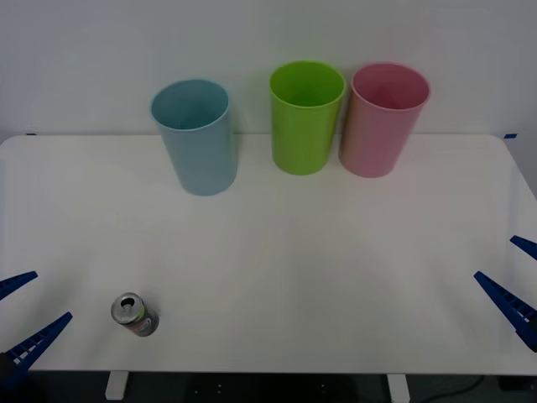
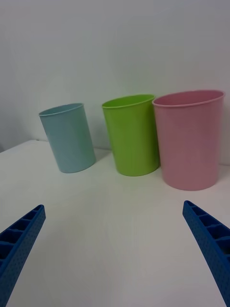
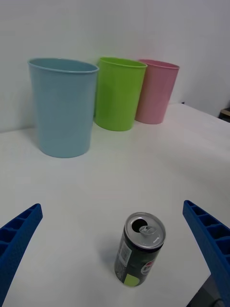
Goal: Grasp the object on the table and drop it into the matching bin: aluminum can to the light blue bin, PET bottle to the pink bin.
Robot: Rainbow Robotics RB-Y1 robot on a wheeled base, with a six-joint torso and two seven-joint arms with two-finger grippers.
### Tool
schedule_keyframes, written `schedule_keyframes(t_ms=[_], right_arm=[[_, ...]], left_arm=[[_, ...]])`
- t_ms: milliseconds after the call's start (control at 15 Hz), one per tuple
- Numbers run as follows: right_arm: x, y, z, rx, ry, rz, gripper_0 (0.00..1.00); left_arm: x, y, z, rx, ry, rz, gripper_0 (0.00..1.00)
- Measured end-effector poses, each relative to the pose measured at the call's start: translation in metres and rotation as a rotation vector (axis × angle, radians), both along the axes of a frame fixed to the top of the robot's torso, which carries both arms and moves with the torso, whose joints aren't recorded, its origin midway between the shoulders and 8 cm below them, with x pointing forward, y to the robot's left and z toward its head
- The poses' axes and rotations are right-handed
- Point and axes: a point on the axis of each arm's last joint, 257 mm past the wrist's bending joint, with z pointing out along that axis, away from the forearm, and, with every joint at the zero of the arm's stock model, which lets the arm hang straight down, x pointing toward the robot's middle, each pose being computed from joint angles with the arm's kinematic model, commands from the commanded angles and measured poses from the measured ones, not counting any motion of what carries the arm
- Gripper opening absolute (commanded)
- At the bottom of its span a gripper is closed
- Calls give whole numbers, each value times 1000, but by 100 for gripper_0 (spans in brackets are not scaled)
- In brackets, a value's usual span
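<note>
Front view shows the aluminum can (image 1: 134, 314) standing at the lower left of the white table (image 1: 336, 277), beside the spread-fingered left gripper (image 1: 23, 312) at the left edge, with the released right gripper (image 1: 513, 277) at the right edge and the light blue bin (image 1: 196, 137), lime green bin (image 1: 304, 116) and pink bin (image 1: 383, 119) lined along the top. Right wrist view has that gripper's blue fingers (image 2: 208, 240) wide apart above bare tabletop, the three bins across the middle of the frame. Left wrist view puts the can (image 3: 139, 249) low in the frame between the parted fingers (image 3: 19, 240), touching neither.
</note>
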Motion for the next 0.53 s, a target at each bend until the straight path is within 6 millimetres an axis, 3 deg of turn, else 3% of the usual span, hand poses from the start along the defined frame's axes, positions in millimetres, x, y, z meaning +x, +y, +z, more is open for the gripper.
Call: schedule_keyframes(t_ms=[533], right_arm=[[0, 0, 0, 0, 0, 0, 100]], left_arm=[[-9, 0, -68, 136, -20, -60, 100]])
